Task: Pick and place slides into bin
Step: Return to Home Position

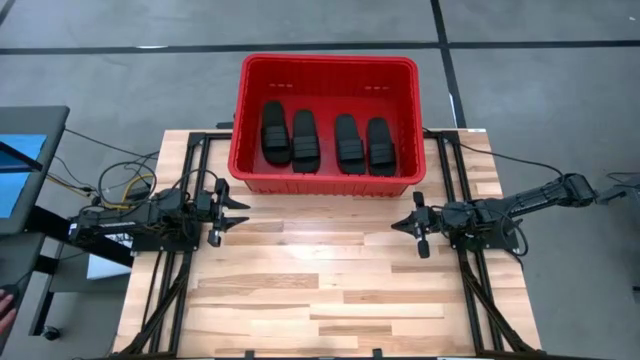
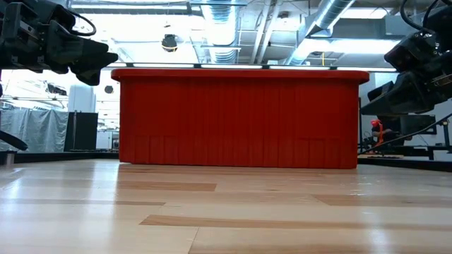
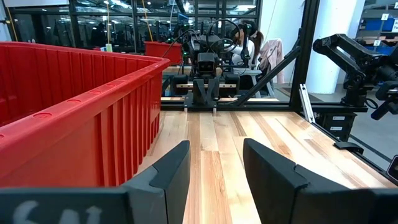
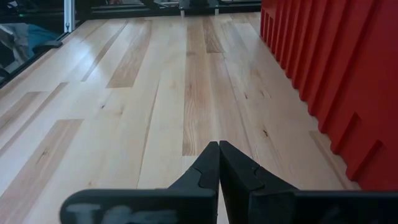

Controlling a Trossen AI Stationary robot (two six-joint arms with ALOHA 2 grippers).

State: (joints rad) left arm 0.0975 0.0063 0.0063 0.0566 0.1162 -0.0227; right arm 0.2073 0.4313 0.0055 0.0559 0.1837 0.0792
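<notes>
Several black slides (image 1: 322, 140) lie side by side on the floor of the red bin (image 1: 250, 172), which stands at the table's far middle. The bin also shows in the low view (image 2: 240, 120) and in both wrist views (image 3: 74, 118) (image 4: 348, 74). My left gripper (image 1: 240, 212) hovers at the table's left side, near the bin's near left corner, open and empty (image 3: 214, 174). My right gripper (image 1: 413, 232) hovers at the table's right side, near the bin's near right corner, shut and empty (image 4: 218, 163).
The wooden tabletop (image 1: 330, 290) lies bare between the two grippers and toward the near edge. Black frame rails (image 1: 185, 200) run along both table sides. Cables (image 1: 120, 185) lie off the left edge.
</notes>
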